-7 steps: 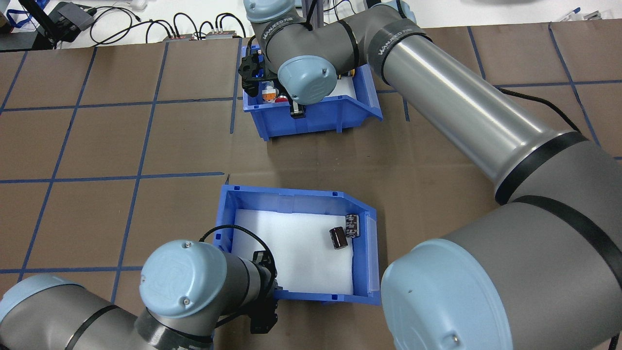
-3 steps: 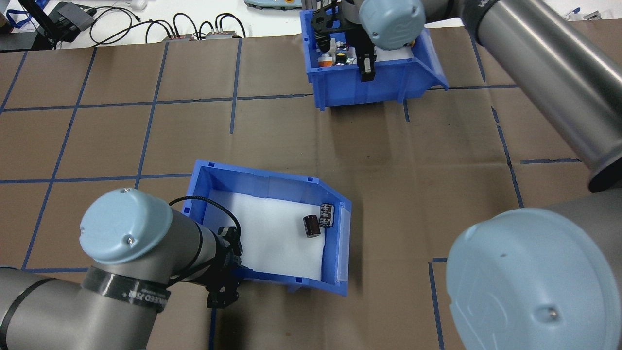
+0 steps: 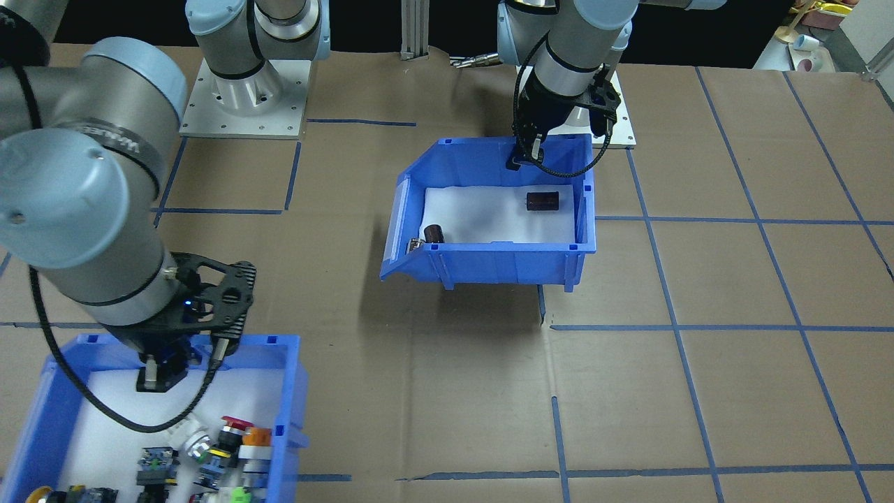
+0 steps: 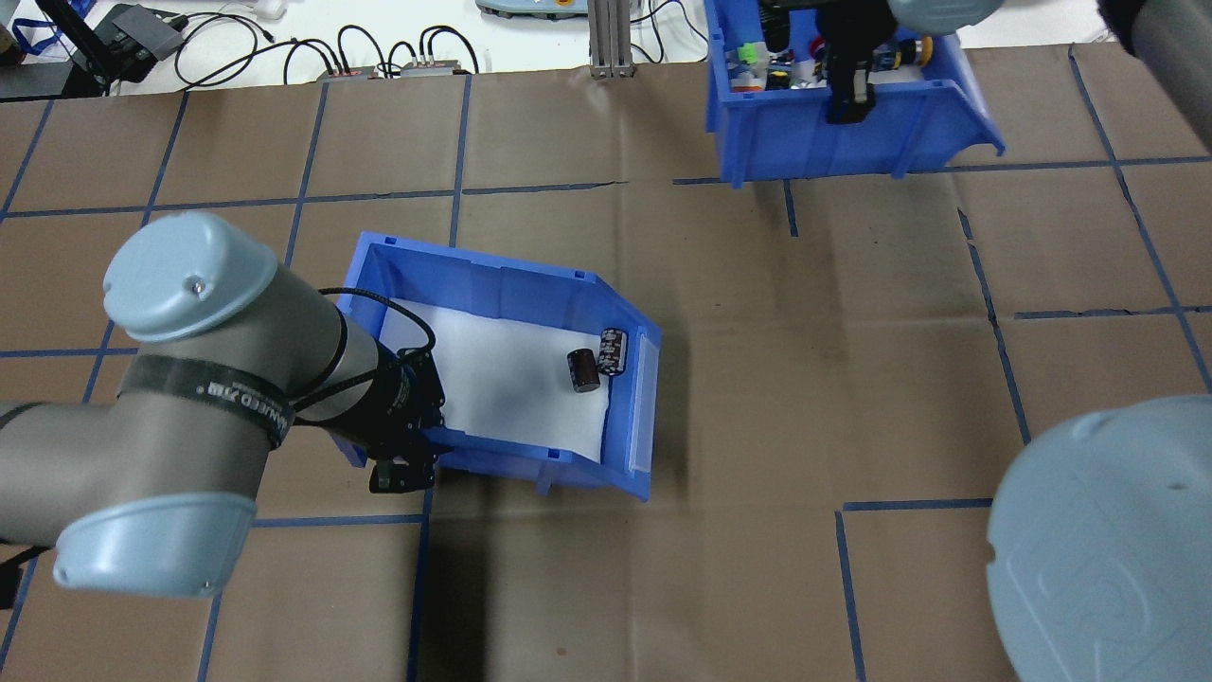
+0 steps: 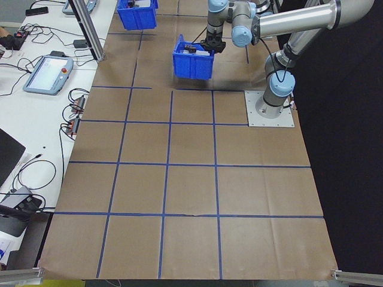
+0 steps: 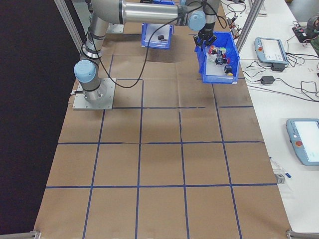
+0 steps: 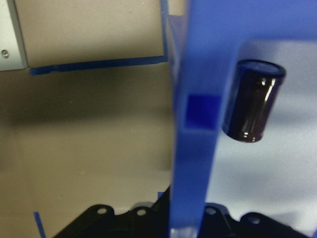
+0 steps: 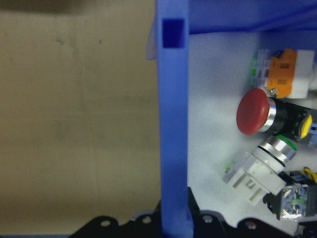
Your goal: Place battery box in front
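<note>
Battery box (image 4: 502, 379): blue bin, white foam floor, sloped lip facing 3 o'clock in the overhead view. It hangs clear of the paper-covered table (image 4: 805, 360), with its shadow cast below it in the front-facing view. It sits left of table centre, tilted slightly.

Left gripper (image 4: 402, 455) is clamped on the box's near wall at the 7 o'clock corner, one finger inside and one outside; the wrist view shows the wall (image 7: 195, 124) running straight between the fingers.

Batteries: two dark cylinders (image 4: 584, 369) lie against the lip end at 3 o'clock, and a third (image 3: 542, 202) lies near the gripped end, close to the wall in the wrist view.

Switch bin (image 4: 843, 123), also blue, is at 1 o'clock on the far table edge, well apart from the battery box. Right gripper (image 4: 846, 90) is closed over its near wall in the same way, with coloured push-buttons (image 8: 255, 111) inside.
</note>
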### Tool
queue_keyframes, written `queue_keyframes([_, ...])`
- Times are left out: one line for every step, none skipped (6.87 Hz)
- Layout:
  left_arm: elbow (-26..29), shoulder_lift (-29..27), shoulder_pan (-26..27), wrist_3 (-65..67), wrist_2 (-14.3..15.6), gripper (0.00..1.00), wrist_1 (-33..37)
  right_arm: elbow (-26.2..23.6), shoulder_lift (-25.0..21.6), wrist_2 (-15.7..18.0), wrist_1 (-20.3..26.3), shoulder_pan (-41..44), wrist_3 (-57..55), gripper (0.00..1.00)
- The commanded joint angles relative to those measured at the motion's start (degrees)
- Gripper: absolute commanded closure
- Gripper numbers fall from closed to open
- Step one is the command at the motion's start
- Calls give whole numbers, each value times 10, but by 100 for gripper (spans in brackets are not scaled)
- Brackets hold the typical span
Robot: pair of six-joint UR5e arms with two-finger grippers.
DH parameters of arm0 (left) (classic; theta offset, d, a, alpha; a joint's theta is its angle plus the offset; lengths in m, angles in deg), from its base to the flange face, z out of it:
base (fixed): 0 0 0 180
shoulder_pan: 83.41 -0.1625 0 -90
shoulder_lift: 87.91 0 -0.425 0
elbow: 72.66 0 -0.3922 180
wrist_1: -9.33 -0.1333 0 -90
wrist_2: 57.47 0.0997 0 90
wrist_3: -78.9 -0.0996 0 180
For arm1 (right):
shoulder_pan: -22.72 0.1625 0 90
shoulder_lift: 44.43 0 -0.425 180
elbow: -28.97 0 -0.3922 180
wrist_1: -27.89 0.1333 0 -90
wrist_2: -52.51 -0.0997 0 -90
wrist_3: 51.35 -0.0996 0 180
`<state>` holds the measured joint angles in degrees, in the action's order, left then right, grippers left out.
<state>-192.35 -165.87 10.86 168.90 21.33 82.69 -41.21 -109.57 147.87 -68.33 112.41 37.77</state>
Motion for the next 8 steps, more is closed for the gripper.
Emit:
queue_keyframes([86, -102, -7, 1, -38, 100, 0, -66, -53, -7, -10, -81, 81, 96])
queue_keyframes([130, -147, -10, 4, -84, 100, -2, -90, -71, -8, -8, -99, 95, 96])
queue_keyframes([179, -199, -11, 10, -138, 100, -3, -123, -103, -7, -9, -105, 107, 96])
queue_keyframes([223, -251, -10, 35, -145, 100, -8, -166, -137, -9, -11, -113, 117, 96])
queue_keyframes([249, -284, -8, 73, -195, 100, -13, -205, -166, -8, -14, -120, 137, 96])
queue_keyframes([253, -306, -7, 104, -230, 100, -55, -238, -197, -7, -15, -129, 145, 96])
queue_keyframes([254, -329, -5, 112, -232, 100, -119, -276, -227, -8, -20, -140, 160, 96])
queue_keyframes([255, -345, -3, 123, -232, 100, -176, -315, -258, -8, -32, -152, 176, 96])
